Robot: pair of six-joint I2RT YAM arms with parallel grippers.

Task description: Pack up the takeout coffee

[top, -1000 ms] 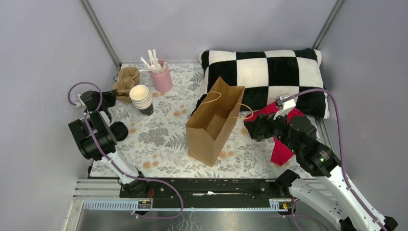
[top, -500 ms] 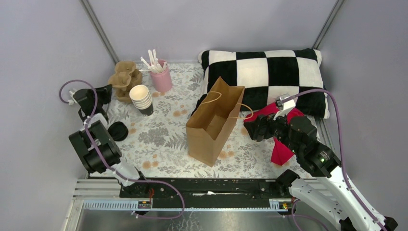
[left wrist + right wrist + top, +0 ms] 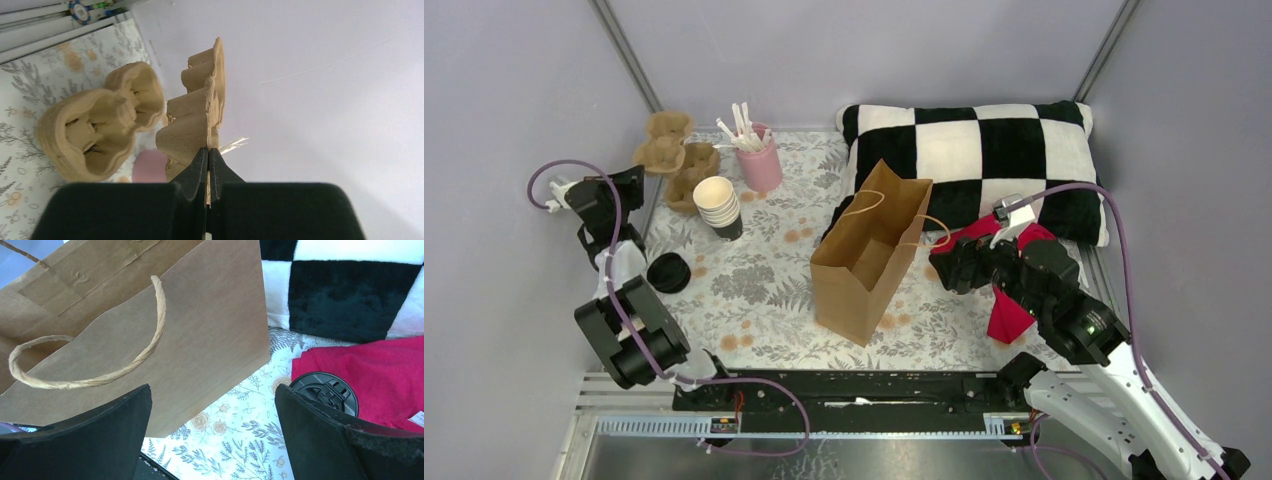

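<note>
The takeout coffee shows only in the right wrist view, as a round black sip lid (image 3: pixel 324 390) at the edge of a red cloth (image 3: pixel 370 370). My right gripper (image 3: pixel 212 397) is open and empty, hanging between that lid and the brown paper bag (image 3: pixel 165 330). In the top view the right gripper (image 3: pixel 941 268) sits just right of the upright, open bag (image 3: pixel 864 262). My left gripper (image 3: pixel 636 182) is shut on the rim of a brown cardboard cup carrier (image 3: pixel 662 140) and holds it raised at the far left. The left wrist view shows the gripper (image 3: pixel 208 156) pinching that carrier (image 3: pixel 195 117).
More carriers (image 3: pixel 692 170) lie stacked beside the held one. A stack of lidless cups (image 3: pixel 718 206), a pink cup of stirrers (image 3: pixel 761 162) and a pile of black lids (image 3: pixel 669 272) stand on the left. A checkered pillow (image 3: pixel 984 150) fills the back right.
My left gripper has lifted one cardboard carrier off the stack and carried it up and toward the back left. The right gripper has stayed almost still.
</note>
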